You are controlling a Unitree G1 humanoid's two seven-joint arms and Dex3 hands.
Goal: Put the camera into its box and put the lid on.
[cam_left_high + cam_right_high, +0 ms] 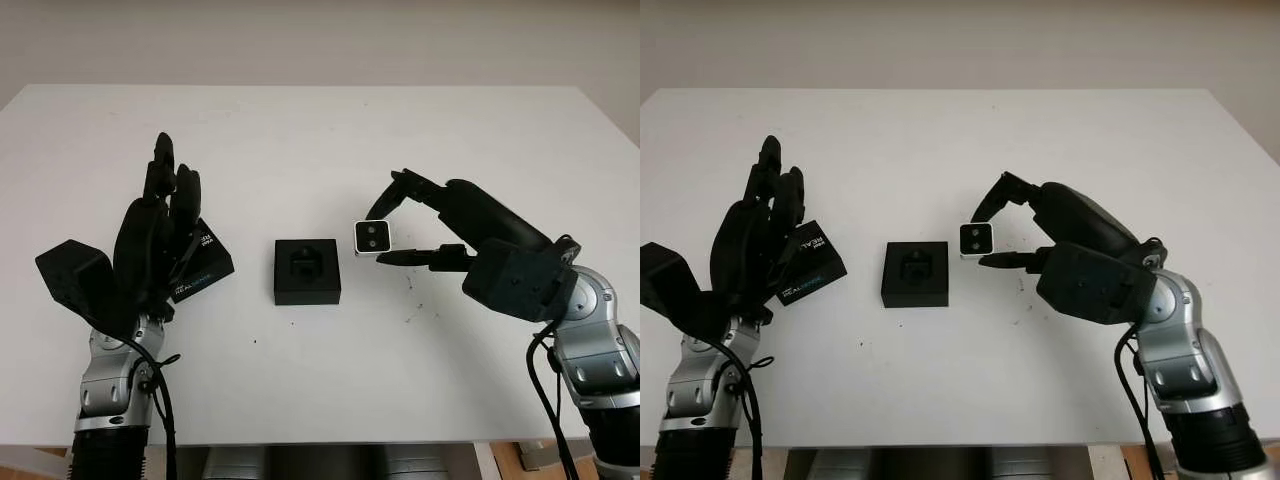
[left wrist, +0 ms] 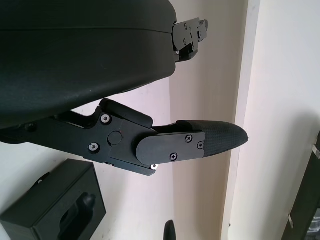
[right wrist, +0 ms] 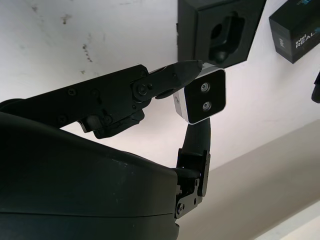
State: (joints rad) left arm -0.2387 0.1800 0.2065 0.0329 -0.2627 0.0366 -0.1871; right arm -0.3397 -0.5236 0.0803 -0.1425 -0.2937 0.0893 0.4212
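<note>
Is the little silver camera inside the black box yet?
Not yet. The small silver camera is pinched in the right hand, beside the open black square box, whose moulded slot is empty. The left hand is open.

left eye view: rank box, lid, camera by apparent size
1. Box, open on the table.
2. Lid, partly hidden behind the open left robot hand, so this rank is unsure.
3. Camera, held in the right robot hand.

white table (image 1: 300,130), pale wall (image 1: 320,40)
</note>
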